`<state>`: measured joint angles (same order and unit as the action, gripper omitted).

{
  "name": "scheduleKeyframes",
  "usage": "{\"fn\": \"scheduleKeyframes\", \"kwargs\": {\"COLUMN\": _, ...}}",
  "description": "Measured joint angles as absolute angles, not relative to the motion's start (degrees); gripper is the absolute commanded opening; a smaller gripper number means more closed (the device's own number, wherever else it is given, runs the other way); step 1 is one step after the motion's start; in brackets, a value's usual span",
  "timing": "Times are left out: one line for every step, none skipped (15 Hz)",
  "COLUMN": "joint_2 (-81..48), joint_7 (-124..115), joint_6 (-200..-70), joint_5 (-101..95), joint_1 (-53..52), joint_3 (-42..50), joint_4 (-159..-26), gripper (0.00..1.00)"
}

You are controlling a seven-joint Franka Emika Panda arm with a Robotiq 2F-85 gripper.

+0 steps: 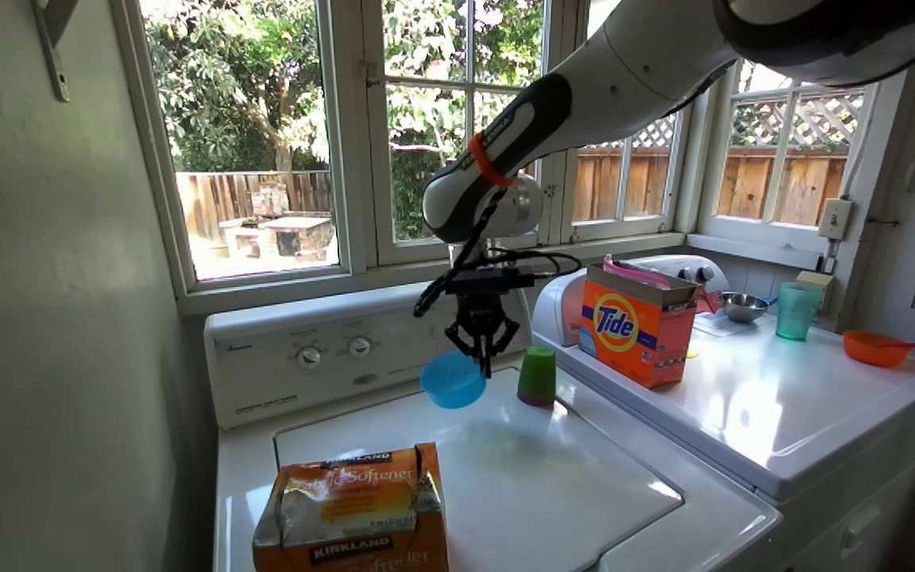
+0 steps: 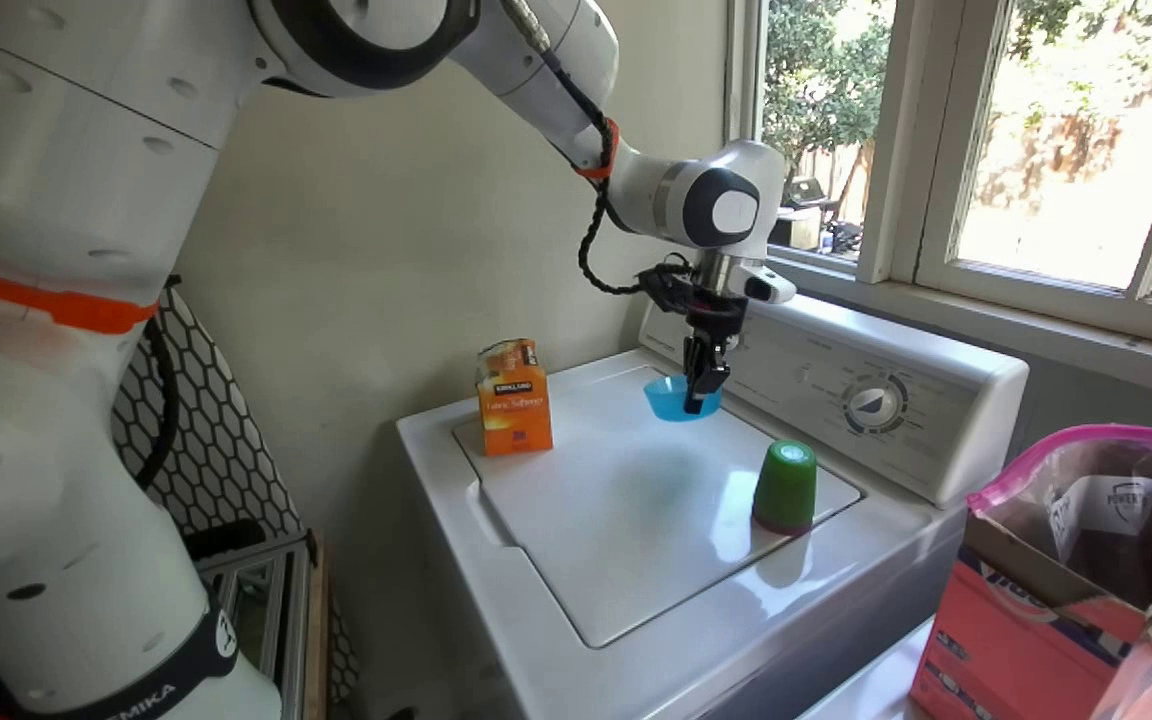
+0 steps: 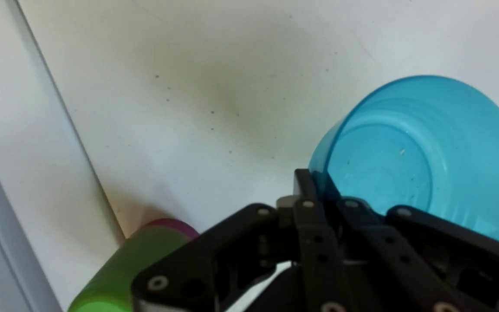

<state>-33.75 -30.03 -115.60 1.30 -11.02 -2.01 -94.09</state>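
Observation:
My gripper (image 1: 485, 364) is shut on the rim of a translucent blue bowl (image 1: 449, 381), one finger inside and one outside. In the wrist view the fingertips (image 3: 317, 184) pinch the wall of the bowl (image 3: 383, 164), which is otherwise empty apart from a few specks. The gripper (image 2: 704, 392) and bowl (image 2: 673, 400) also show in an exterior view, where the bowl appears to hang above the white washer lid (image 2: 616, 520). A green cup (image 1: 537, 372) with a purple rim stands upside down on the lid beside it; it is partly hidden in the wrist view (image 3: 124, 260).
An orange Kirkland softener box (image 1: 354, 508) stands on the washer near the wall. The washer control panel (image 2: 871, 400) rises behind the lid. On the neighbouring white machine (image 1: 743, 421) stand a Tide box (image 1: 632, 334), a metal bowl (image 1: 743, 308), a teal cup (image 1: 797, 310) and an orange bowl (image 1: 870, 351).

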Motion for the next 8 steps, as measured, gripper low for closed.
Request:
{"fn": "scheduleKeyframes", "kwargs": {"joint_2": -34.9, "joint_7": -28.1, "joint_6": -117.2, "joint_5": 2.9, "joint_1": -10.5, "joint_3": -2.3, "joint_4": -93.6, "gripper": 0.01}}
{"fn": "scheduleKeyframes", "kwargs": {"joint_2": -36.0, "joint_7": -26.0, "joint_6": -118.9, "joint_5": 4.6, "joint_1": -9.9, "joint_3": -2.8, "joint_4": -93.0, "gripper": 0.01}}
{"fn": "scheduleKeyframes", "kwargs": {"joint_2": -37.1, "joint_7": -24.0, "joint_6": -120.2, "joint_5": 6.1, "joint_1": -9.4, "joint_3": -3.3, "joint_4": -92.4, "gripper": 0.01}}
{"fn": "scheduleKeyframes", "kwargs": {"joint_2": -38.2, "joint_7": -22.4, "joint_6": -120.6, "joint_5": 7.0, "joint_1": -9.1, "joint_3": -3.8, "joint_4": -91.6, "gripper": 0.01}}
{"fn": "scheduleKeyframes", "kwargs": {"joint_2": -39.1, "joint_7": -21.1, "joint_6": -120.6, "joint_5": 7.5, "joint_1": -9.1, "joint_3": -4.2, "joint_4": -90.6, "gripper": 0.01}}
{"fn": "scheduleKeyframes", "kwargs": {"joint_2": -40.0, "joint_7": -19.9, "joint_6": -120.3, "joint_5": 7.5, "joint_1": -9.1, "joint_3": -4.7, "joint_4": -89.6, "gripper": 0.01}}
{"fn": "scheduleKeyframes", "kwargs": {"joint_2": -40.8, "joint_7": -18.8, "joint_6": -119.6, "joint_5": 7.5, "joint_1": -9.3, "joint_3": -5.2, "joint_4": -88.5, "gripper": 0.01}}
{"fn": "scheduleKeyframes", "kwargs": {"joint_2": -41.5, "joint_7": -18.0, "joint_6": -118.5, "joint_5": 7.5, "joint_1": -9.7, "joint_3": -5.6, "joint_4": -87.3, "gripper": 0.01}}
